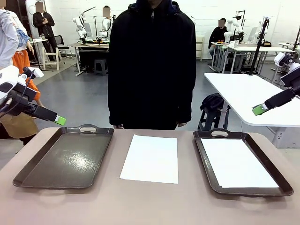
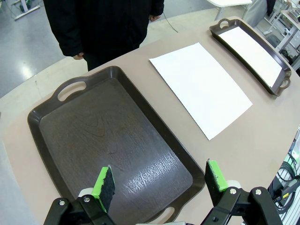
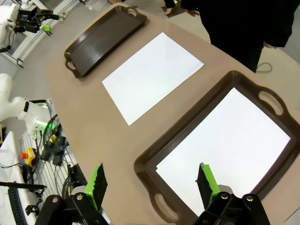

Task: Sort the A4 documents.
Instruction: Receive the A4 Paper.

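Note:
One white A4 sheet lies flat on the table between two dark trays. Another white sheet lies inside the right tray. The left tray holds nothing. My left gripper hangs open above the left tray's near end, nothing between its green pads. Above the right tray, my right gripper also stands open and holds nothing.
A person in a dark jacket stands at the table's far edge, hands down by the rim. A second white table stands behind on the right. Bare tabletop runs along the near edge.

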Controlling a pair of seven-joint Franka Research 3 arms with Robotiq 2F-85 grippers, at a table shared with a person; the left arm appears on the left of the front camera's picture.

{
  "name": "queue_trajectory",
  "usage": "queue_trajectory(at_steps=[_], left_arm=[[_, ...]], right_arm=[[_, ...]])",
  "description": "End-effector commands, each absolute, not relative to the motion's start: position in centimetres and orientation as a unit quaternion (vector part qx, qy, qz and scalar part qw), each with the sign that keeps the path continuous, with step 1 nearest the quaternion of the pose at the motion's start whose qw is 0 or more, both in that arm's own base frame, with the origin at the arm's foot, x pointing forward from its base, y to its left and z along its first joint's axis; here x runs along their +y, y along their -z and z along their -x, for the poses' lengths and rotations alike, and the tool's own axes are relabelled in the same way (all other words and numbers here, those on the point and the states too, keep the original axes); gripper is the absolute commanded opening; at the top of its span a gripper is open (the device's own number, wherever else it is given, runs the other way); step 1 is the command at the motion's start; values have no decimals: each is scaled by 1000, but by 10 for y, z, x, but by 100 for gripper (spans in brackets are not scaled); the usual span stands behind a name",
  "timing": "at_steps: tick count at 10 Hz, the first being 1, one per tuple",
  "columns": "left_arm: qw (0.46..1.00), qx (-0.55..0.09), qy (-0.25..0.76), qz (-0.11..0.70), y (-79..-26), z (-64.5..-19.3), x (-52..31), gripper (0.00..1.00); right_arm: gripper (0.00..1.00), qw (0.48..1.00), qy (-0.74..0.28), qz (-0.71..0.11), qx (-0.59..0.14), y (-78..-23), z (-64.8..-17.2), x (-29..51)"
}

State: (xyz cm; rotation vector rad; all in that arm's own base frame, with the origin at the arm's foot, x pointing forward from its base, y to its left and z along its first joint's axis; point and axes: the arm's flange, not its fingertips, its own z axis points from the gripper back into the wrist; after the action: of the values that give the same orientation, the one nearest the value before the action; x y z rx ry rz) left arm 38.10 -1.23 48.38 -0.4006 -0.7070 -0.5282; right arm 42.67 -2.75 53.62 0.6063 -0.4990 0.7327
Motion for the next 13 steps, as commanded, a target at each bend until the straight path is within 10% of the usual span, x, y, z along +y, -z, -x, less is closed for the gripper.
queue_trajectory(at_steps=[1, 13], left_arm=[[883, -341, 255, 197, -482, -381, -11, 100], [883, -341, 255, 197, -482, -381, -11, 100]], right_arm=[[100, 857, -352, -290, -238, -536, -426, -27], [100, 857, -352, -290, -238, -536, -426, -27]])
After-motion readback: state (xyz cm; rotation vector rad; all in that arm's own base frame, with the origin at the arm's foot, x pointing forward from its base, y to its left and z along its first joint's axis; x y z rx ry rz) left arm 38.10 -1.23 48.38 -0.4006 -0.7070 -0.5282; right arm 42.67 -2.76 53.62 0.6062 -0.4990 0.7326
